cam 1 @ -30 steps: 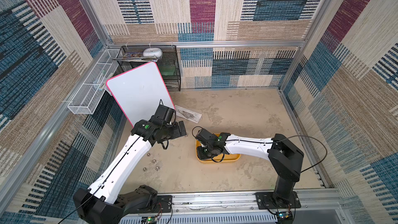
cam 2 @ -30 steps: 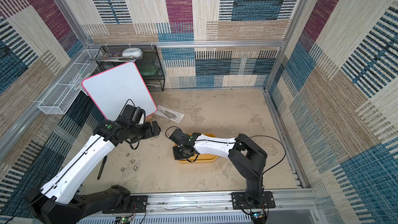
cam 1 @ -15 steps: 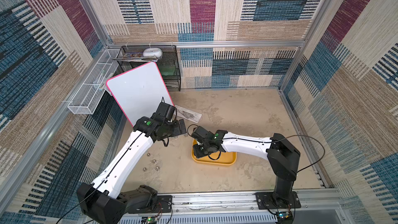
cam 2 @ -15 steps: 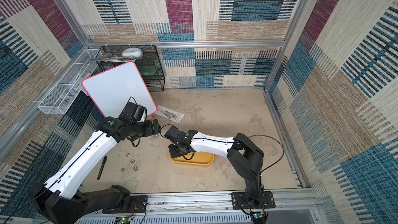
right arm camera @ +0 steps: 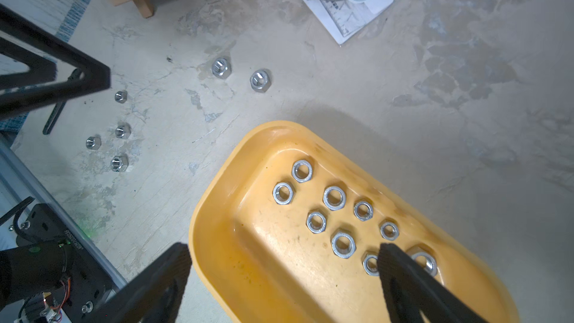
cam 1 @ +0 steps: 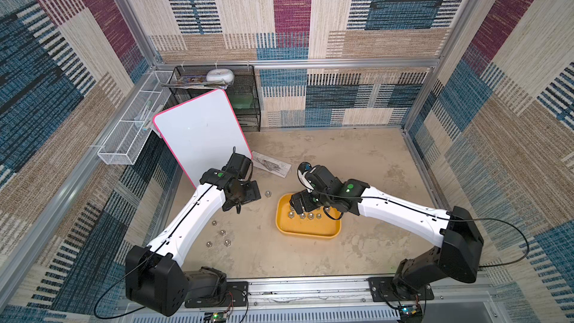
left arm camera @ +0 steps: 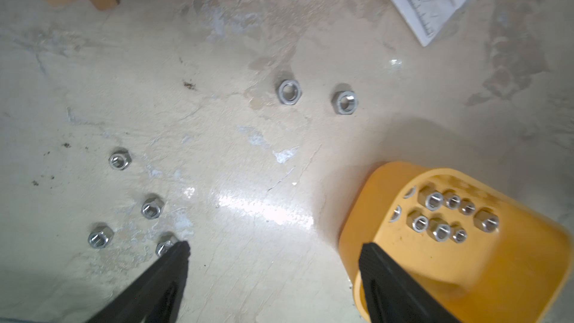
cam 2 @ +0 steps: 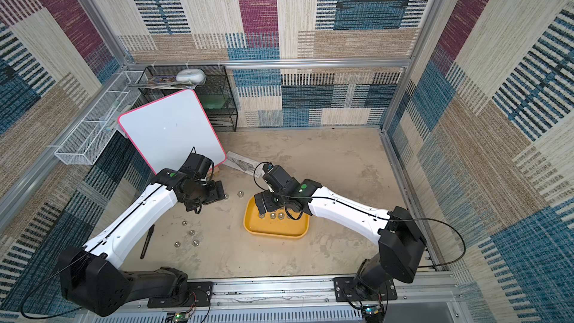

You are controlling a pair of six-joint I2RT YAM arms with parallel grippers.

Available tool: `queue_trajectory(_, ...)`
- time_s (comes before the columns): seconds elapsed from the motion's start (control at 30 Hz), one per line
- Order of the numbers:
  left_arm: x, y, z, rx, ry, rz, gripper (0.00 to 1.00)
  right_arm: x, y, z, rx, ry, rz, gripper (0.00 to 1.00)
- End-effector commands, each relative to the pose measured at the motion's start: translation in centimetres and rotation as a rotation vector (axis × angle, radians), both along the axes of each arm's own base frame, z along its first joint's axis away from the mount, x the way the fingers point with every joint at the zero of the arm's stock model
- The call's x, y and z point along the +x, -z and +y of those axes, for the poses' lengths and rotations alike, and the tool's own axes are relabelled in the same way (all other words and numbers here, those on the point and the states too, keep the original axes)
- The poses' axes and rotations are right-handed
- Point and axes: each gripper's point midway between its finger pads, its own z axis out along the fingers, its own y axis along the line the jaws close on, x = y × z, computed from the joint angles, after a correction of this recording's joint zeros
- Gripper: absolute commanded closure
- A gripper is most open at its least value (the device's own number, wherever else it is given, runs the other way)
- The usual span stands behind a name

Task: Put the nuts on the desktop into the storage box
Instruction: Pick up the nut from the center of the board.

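Nuts (right arm camera: 334,197): nine lie in the storage box (right arm camera: 236,181), six are left on the bench (right arm camera: 341,88). Left hand (left arm camera: 274,246) and right hand (right arm camera: 283,247) both gape empty.

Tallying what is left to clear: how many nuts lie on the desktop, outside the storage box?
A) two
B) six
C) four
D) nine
B: the right wrist view shows six nuts on the desktop, a pair and a group of four, all outside the storage box.
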Motion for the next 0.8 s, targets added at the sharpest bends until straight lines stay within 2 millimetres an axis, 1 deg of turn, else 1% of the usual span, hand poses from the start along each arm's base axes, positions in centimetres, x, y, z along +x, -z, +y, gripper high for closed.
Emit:
queue_trajectory(0.0, -2.3, 1.6, 1.7, 0.016, -0.129, 0.089, 0.18, 0.9, -1.3, 0.1, 0.025, -0.054, -0.064, 0.01)
queue_trajectory(0.17, -6.5, 4.0, 3.1, 0.016, -0.308, 0.209, 0.32, 2.0, -2.3, -0.2, 0.04, -0.087, -0.105, 0.01)
queue_trajectory(0.3, -9.4, 5.6, 3.6, 0.011, -0.411, 0.281, 0.35, 2.7, -3.0, -0.2, 0.074, -0.113, -0.118, 0.01)
queue_trajectory(0.43, -11.7, 7.1, 3.9, 0.026, -0.46, 0.348, 0.37, 2.9, -3.0, -0.1, 0.103, -0.134, -0.109, 0.01)
queue_trajectory(0.57, -12.8, 8.1, 4.8, 0.076, -0.471, 0.378, 0.39, 2.7, -3.1, -0.1, 0.122, -0.141, -0.1, 0.01)
queue_trajectory(0.77, -12.2, 9.8, 5.2, 0.094, -0.441, 0.373, 0.42, 2.6, -3.1, -0.1, 0.126, -0.152, -0.094, 0.01)
